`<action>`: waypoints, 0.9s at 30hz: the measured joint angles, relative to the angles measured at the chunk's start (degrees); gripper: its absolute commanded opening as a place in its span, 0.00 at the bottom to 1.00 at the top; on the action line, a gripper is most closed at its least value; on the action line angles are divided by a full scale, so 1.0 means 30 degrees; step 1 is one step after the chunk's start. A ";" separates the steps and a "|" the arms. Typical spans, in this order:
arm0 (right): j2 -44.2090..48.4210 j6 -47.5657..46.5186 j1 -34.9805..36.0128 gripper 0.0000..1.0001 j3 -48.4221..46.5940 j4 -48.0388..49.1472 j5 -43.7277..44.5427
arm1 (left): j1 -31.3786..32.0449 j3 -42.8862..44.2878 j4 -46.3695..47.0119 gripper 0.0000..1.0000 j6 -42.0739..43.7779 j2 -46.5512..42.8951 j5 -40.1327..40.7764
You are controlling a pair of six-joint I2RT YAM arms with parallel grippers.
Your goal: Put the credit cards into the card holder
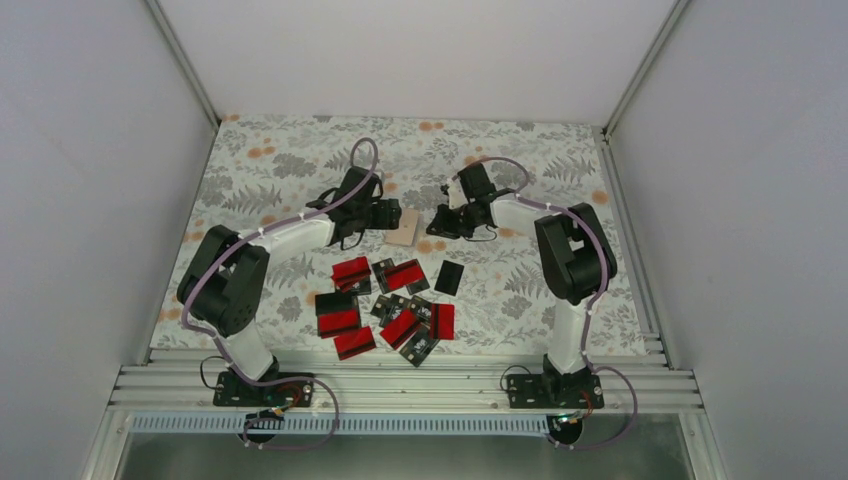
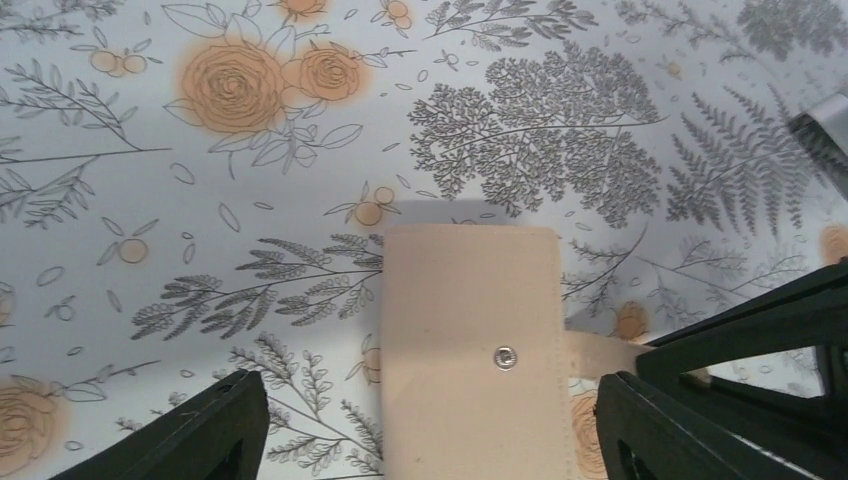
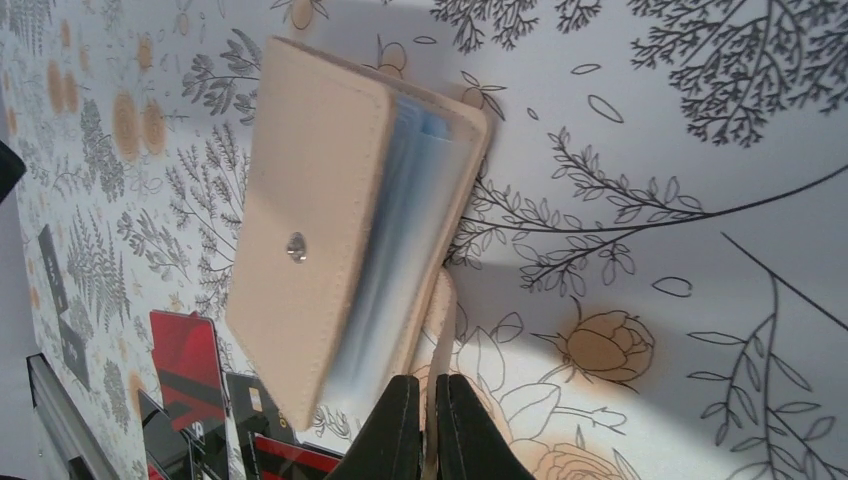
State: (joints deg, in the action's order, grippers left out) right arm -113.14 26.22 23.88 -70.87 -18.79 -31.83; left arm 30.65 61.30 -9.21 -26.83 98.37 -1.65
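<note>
The tan card holder point(image 1: 402, 228) lies at the table's middle back, between both grippers. In the left wrist view the card holder point(image 2: 470, 330) with its small snap sits between the wide-apart fingers of my left gripper point(image 2: 430, 435), which is open and touches nothing. My right gripper point(image 3: 431, 425) is shut on the holder's thin tan strap point(image 3: 440, 320). In the right wrist view the card holder point(image 3: 310, 240) stands slightly ajar, with pale blue sleeves point(image 3: 385, 260) showing. The red and black credit cards point(image 1: 390, 305) lie scattered nearer the arm bases, apart from both grippers.
One black card point(image 1: 450, 277) lies alone to the right of the scatter. The floral cloth point(image 1: 300, 165) covers the table, with grey walls on three sides and a metal rail point(image 1: 400, 380) along the near edge. My right gripper's fingers point(image 2: 760, 330) reach in from the right of the left wrist view.
</note>
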 measured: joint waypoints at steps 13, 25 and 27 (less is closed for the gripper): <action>0.0240 -0.0357 -0.0240 0.05 0.0102 -0.0117 -0.0117 | 0.1472 0.2084 -0.1967 0.92 0.3781 0.1457 0.0627; 0.0641 -0.0408 -0.0488 0.04 0.0233 -0.0117 -0.0838 | 0.4022 0.3526 -0.3359 0.95 0.4932 0.3978 0.3650; 0.0831 -0.0423 -0.0495 0.04 0.0270 -0.0146 -0.0918 | 0.4277 0.3534 -0.3504 0.94 0.4860 0.4291 0.4386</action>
State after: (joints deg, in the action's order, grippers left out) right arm -110.65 24.95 22.39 -70.06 -19.22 -34.59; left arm 43.48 71.90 -19.73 -12.25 111.24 11.51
